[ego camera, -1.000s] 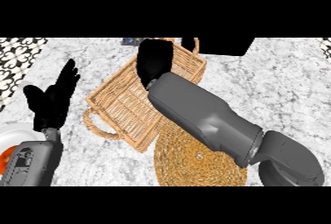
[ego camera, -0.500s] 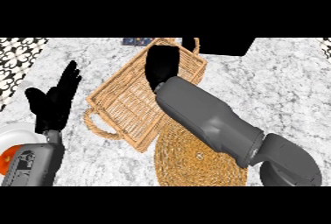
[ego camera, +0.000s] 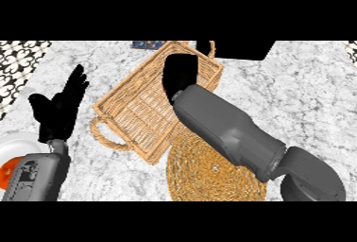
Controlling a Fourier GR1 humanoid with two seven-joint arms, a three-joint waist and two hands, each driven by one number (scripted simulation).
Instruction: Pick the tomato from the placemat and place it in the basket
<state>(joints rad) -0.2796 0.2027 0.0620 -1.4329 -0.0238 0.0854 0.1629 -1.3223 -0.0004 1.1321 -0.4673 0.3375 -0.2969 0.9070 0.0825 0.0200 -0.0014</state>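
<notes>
We cannot find the tomato anywhere in this view, and whether it sits under something we cannot tell. The right hand (ego camera: 182,75) is a black mass hanging over the far right corner of the basket (ego camera: 140,116). We cannot tell whether it is clenched, released or grasping anything, since it shows only as one dark shape. Its grey forearm (ego camera: 223,127) crosses the basket's right side and covers the upper part of the round woven placemat (ego camera: 209,177), whose lower edge is cut off. The left hand (ego camera: 59,111) rests at the view's left, released, fingers straight and pointing up, well apart from the basket. Below it the left forearm (ego camera: 35,175) hides part of a white plate (ego camera: 17,142), which is also cut by the left edge. On that plate we make out an orange round thing (ego camera: 4,172), mostly out of view. At the top a dark block (ego camera: 237,49) and a small bluish thing (ego camera: 150,45) are both cut off and too unclear to name. We count two hands, two forearms, one basket, one placemat and one plate. The basket has two handles, the near one (ego camera: 105,137) whole and the far one (ego camera: 211,49) only partly showing. All of it lies on the marble counter (ego camera: 307,94).
</notes>
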